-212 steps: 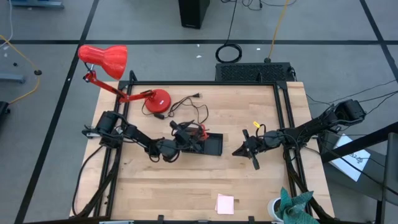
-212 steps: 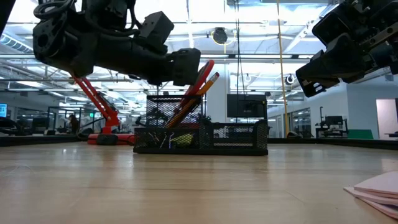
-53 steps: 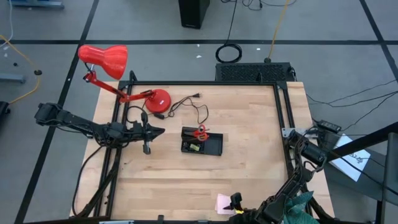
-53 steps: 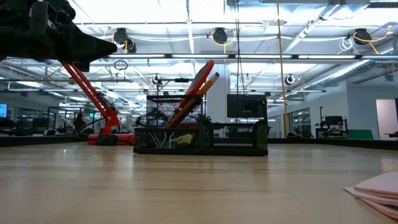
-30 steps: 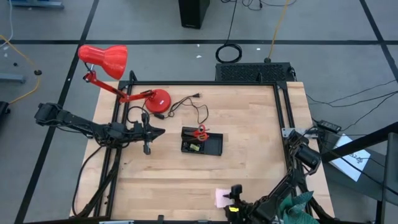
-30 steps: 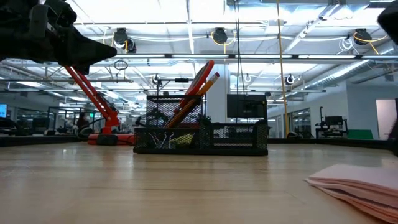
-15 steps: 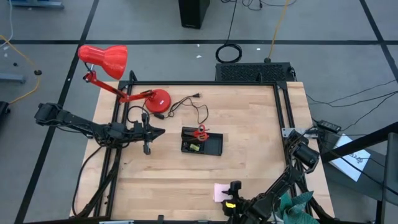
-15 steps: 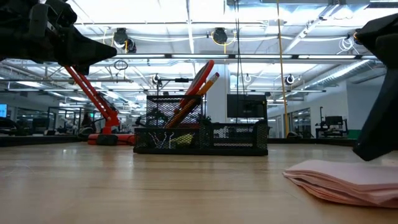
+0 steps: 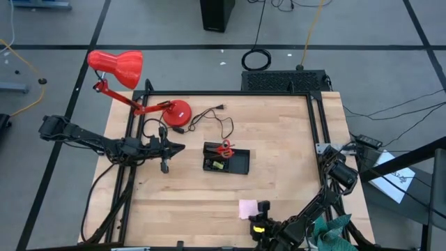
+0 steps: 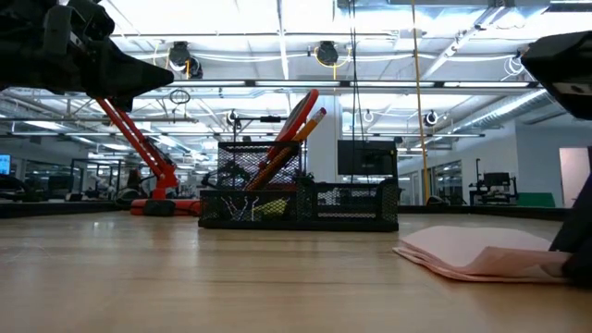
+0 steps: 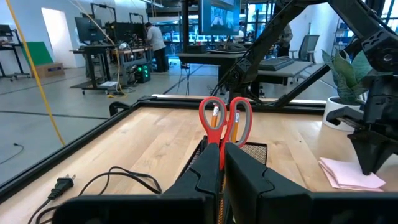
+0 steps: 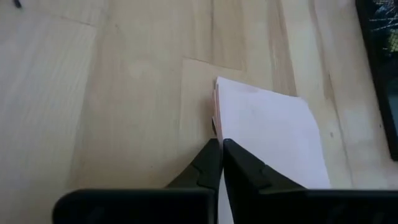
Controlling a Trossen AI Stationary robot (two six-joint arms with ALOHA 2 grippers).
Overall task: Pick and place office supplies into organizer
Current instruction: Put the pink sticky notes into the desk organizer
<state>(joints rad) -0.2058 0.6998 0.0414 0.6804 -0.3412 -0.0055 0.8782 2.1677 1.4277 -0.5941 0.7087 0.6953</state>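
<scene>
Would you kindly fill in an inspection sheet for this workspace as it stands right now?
Surface: wooden table, black-framed.
Job's things: mesh organizer mid-table, holding red-handled scissors and orange pencils; pink sticky-note pad near the front edge.
Clutter: red desk lamp at the far left corner.
Grippers: right tool shut at the pad's edge, grip unclear; left tool shut, empty, left of the organizer.
Cables: black lamp cord behind the organizer.
Surroundings: open lab; a person at distant desks in the left wrist view.

My right gripper sits low with fingers pressed together; my left gripper hovers closed, arm outstretched.
</scene>
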